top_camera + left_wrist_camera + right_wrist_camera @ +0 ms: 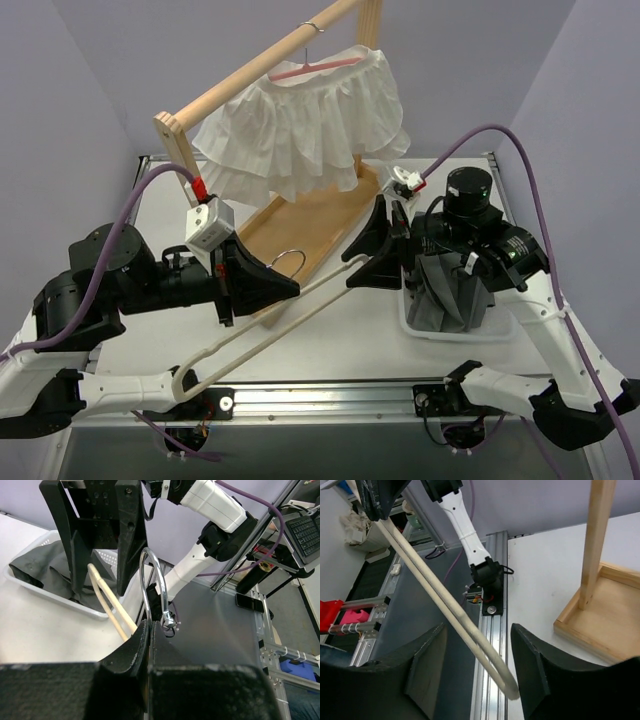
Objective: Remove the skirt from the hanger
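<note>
Top external: frilly white tiered skirt (300,135)

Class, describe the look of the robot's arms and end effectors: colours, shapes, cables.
The left arm and right arm have white tubular links joined by black cylindrical motors. A purple cable runs to each wrist, ending at a white camera box with a red plug. The left end effector and right end effector are matte black with two broad wedge-shaped fingers.
</note>
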{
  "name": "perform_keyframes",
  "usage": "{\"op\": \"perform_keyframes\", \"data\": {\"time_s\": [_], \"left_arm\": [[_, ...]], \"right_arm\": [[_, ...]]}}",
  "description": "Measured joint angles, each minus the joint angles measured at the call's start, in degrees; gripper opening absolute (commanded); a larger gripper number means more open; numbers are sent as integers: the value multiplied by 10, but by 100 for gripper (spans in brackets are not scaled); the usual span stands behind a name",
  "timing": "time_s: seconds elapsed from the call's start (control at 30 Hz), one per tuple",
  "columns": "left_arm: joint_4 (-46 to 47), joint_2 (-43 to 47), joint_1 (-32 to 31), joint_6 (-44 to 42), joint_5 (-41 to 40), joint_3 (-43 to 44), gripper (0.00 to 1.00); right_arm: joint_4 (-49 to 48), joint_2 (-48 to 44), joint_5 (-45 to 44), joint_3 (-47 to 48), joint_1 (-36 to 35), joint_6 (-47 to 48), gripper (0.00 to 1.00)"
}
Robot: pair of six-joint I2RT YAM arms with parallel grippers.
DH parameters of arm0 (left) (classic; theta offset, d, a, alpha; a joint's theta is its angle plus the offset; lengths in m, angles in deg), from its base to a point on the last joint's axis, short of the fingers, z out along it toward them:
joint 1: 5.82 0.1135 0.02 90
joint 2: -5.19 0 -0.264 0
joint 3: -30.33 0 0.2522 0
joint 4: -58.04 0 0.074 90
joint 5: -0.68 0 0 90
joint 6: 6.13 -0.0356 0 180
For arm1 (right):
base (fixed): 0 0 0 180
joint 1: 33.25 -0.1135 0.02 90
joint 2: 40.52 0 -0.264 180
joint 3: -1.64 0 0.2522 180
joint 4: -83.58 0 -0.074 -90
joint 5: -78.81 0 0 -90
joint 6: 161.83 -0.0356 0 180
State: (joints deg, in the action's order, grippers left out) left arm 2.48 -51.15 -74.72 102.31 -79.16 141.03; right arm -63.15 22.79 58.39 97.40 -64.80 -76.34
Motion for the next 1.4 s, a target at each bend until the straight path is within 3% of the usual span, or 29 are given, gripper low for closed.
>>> {"op": "perform_keyframes", "data": {"time_s": [0.07, 0.17, 0.23, 0.3, 0.33, 0.5, 0.53, 0.77, 1.4], "left_arm": [[0, 1, 0, 2, 4, -1, 2], [0, 5, 0, 3, 4, -2, 2], [-9, 12, 6, 4, -7, -2, 19], [-20, 21, 8, 0, -17, -3, 41], [-20, 23, 8, 0, -23, -3, 58], [-28, 13, 7, 8, -61, -1, 86], [-34, 10, 7, 10, -76, 0, 96], [-64, -7, 7, 20, -171, 3, 94], [-129, 60, 6, 26, -386, -21, 94]], "right_arm": [[0, 3, 1, -1, -14, 4, 40], [4, 4, 10, -3, -21, 17, 0], [9, 2, 43, -5, -25, 28, 0], [9, -3, 57, -5, -35, 34, 0], [10, -5, 52, -5, -37, 36, 0], [27, -7, -4, -5, -32, 46, 0], [30, -7, -17, -5, -31, 48, 0], [61, -9, -94, -3, -30, 59, 0], [86, -69, -261, 19, -26, 17, 0]]}}
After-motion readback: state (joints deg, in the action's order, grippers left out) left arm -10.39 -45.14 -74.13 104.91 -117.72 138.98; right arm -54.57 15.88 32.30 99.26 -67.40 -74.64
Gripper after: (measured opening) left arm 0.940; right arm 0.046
